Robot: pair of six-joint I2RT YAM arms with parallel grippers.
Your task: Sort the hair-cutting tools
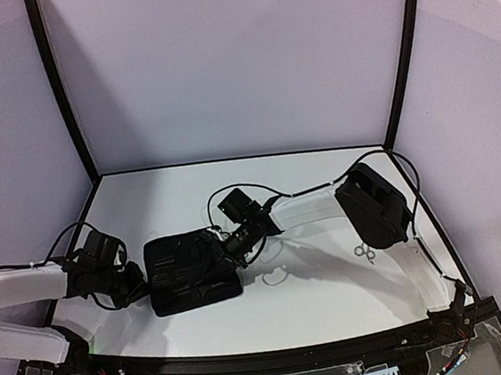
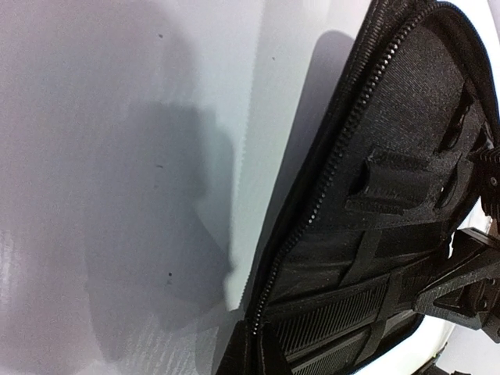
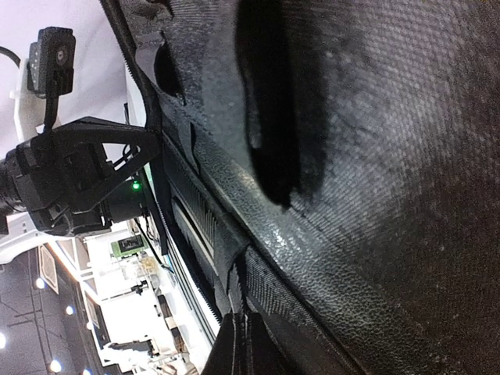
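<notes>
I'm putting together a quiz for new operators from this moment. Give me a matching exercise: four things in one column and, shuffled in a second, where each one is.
Things:
1. black rectangular fabric zip case
2. small silver metal scissors
3. left tool
4. right tool

Places:
A. at the case's right edge
B. on the white table, right of the case
C. lying open between the two tools
D. at the case's left edge

Pairs: 1-C, 2-B, 3-D, 4-A
</notes>
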